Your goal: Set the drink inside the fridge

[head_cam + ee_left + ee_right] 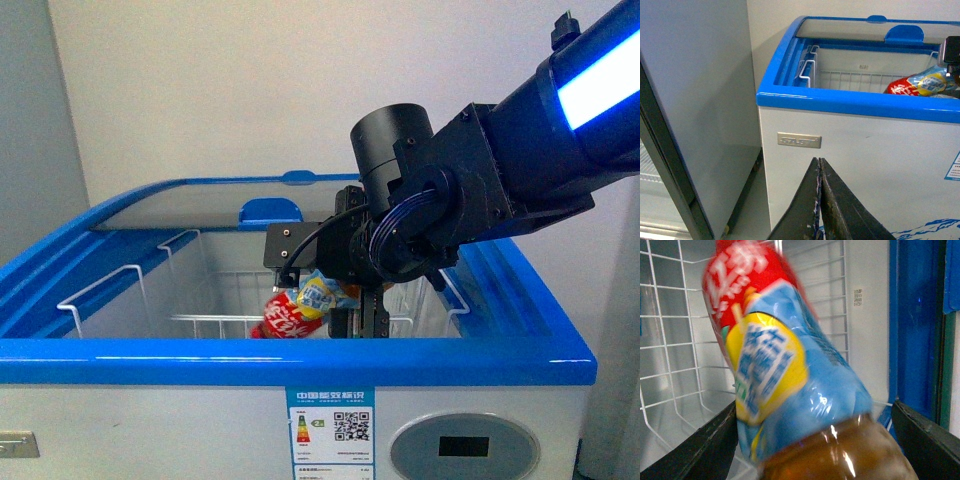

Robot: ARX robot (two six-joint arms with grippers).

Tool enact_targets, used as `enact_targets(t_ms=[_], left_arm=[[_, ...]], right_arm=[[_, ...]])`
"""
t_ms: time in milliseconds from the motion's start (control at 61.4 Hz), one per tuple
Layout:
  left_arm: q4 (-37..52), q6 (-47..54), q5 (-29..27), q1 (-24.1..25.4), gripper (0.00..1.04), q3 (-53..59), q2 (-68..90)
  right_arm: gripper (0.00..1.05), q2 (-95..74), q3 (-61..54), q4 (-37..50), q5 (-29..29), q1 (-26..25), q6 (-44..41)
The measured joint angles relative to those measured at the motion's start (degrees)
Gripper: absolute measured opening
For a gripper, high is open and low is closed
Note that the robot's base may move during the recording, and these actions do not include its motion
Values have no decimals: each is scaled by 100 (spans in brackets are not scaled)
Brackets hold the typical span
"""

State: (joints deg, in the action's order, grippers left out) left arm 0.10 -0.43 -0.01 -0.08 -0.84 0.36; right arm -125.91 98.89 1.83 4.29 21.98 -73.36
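**Drink held over the open fridge**

The right gripper (345, 300) reached over the blue front rim of the fridge (300, 360), with its fingers (695, 450) clamped on the drink (300, 310). In the right wrist view a dark finger stood on each side of the bottle, pressed against its lower body where the brown liquid showed. Beyond the fingertips the bottle ran out at a tilt, its blue-yellow patch nearest the fingers and its red label with white characters farther off; the cap was not visible. Past the bottle lay the white wire basket (670, 340) inside the cabinet. Whether the drink touched the basket could not be told. The sliding glass lid (190, 205) lay pushed to the rear, far from the fingers, leaving the opening uncovered. The oval grey control panel (463, 447) and an energy sticker (330, 432) sat on the front wall below the gripper.

The left gripper (820, 200) hung outside the fridge, low before its white front wall, fingers closed together on nothing. A nameplate (799, 140) sat just beyond their tips. A tall grey-white cabinet (700, 100) stood beside the fridge.
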Motion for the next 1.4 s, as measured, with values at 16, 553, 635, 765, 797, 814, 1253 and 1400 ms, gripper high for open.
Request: enact_targets(t_ms=[16,553,635,765,797,814,1253,1400], left_arm=[[0,0,0,0,3,0,0],[-2,0,0,0,3,0,0],[-2,0,0,0,3,0,0],[-2,0,0,0,3,0,0],[-2,0,0,0,3,0,0],[-2,0,0,0,3,0,0],[-2,0,-7,0,3,0,0],[-2,0,0,0,3,0,-2]], right_arm=[[92,0,0,-7,-15,-2,2],[97,1971,-184,-1193,-1130,-483,2686],[97,2487,-492,-1091,-1071,-728,3569],[97,3694,-1475,-1132,-271,-1484,5453],[97,4033,-1794,-1261,-170,-1687,5849],[97,4227,-1980,-1329,-173,-1797,6000],[72,10994,-7285,-1115,-603,-2465,7204],[51,11261,-8043,-737,-479,-2243,7243]])
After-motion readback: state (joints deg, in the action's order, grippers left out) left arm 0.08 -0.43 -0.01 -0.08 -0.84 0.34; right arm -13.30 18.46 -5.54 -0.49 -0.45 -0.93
